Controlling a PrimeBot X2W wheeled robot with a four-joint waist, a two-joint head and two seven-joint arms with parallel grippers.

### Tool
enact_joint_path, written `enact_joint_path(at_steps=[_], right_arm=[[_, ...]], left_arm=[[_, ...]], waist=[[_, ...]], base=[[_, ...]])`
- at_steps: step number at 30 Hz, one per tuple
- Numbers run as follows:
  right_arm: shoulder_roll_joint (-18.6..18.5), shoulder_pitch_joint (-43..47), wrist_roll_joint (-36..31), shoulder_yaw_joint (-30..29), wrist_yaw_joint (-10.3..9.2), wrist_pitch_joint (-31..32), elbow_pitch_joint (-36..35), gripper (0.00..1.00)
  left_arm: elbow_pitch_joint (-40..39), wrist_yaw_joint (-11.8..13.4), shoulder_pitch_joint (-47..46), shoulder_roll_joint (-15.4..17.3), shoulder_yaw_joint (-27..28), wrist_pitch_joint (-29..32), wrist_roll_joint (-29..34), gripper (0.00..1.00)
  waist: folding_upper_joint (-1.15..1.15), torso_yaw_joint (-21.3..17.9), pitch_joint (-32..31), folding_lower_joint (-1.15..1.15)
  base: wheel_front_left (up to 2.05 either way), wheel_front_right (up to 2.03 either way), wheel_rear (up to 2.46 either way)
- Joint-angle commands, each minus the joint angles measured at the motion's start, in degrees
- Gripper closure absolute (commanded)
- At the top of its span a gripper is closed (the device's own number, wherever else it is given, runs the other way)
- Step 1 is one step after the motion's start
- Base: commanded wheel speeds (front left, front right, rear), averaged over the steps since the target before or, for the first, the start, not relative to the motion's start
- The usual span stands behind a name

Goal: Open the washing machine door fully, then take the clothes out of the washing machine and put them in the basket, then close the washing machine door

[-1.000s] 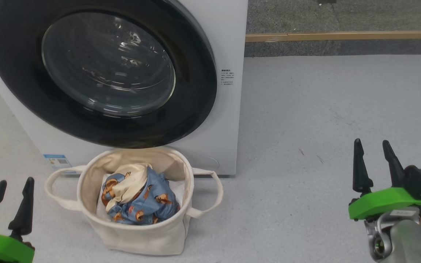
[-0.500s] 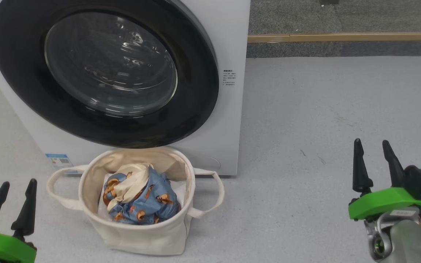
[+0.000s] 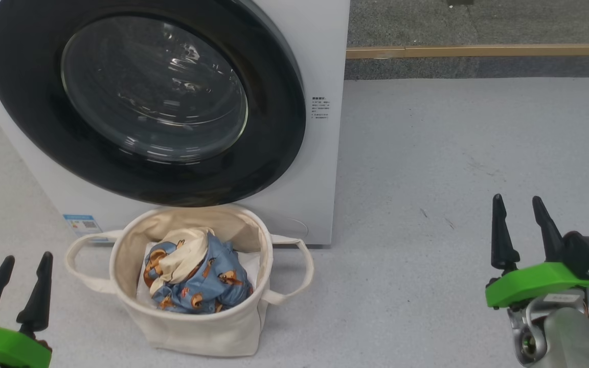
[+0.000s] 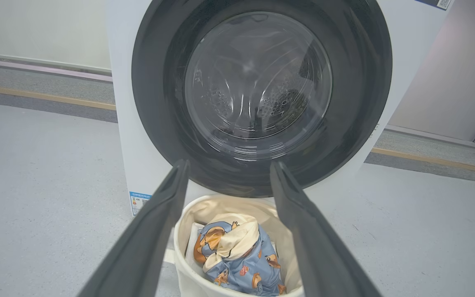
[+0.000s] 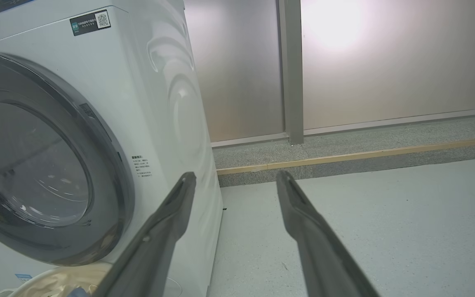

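Head: clothes point(image 3: 197, 273) in basket point(image 3: 207, 332). R wrist: QR label point(image 5: 90, 22). L end effector point(image 3: 27, 256), R end effector point(image 3: 516, 198) spread, empty.

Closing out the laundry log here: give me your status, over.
Left gripper open, empty; right gripper open, empty. Washing machine door looks shut; clothes in basket. No obstruction seen.

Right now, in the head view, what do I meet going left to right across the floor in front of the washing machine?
left hand → basket, with the clothes inside it → right hand
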Motion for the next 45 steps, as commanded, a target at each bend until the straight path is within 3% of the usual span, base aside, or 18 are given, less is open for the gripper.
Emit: enact_joint_path(at_steps=[1, 29, 30, 36, 42, 45], right_arm=[[0.1, -1.3, 0.1, 1.7, -0.02, -0.3, -1.7, 0.0], [0.1, -1.2, -0.7, 4.9, -0.02, -0.3, -2.6, 0.0], [0.0, 0.0, -0.4, 3.4, 0.0, 0.0, -0.5, 1.0], [0.7, 4.2, -0.3, 3.3, 0.0, 0.1, 4.8, 1.0], [0.6, 4.2, 3.8, 3.0, 0.0, 1.3, 4.3, 1.0], [0.6, 4.5, 5.8, 3.0, 0.0, 1.8, 4.0, 1.0]], left_arm=[[-1.0, -0.3, -4.0, 2.9, 2.9, -0.7, 0.1, 0.0], [-0.7, -0.3, -4.2, 2.5, 3.0, -0.6, 0.7, 0.0], [0.3, 0.0, -0.2, 0.0, 0.2, 0.0, 0.5, 1.0], [3.7, 0.1, 3.8, -5.4, -2.3, 0.1, 0.4, 1.0], [3.0, 0.1, 3.9, -6.7, -1.2, 1.1, -1.9, 1.0], [2.7, 0.1, 3.9, -7.3, -0.7, 1.6, -3.0, 1.0]], waist=[[0.0, 0.0, 0.0, 0.0], [0.0, 0.6, 0.4, 0.0], [0.0, 0.6, 0.4, 0.0], [0.0, 0.7, 0.4, 0.0], [0.0, 0.9, 0.5, 0.13], [0.0, 1.0, 0.5, 0.06]], base=[[0.0, 0.0, 0.0], [0.0, 0.0, 0.0], [0.0, 0.0, 0.0], [0.0, 0.0, 0.0], [0.0, 0.0, 0.0], [0.0, 0.0, 0.0]])
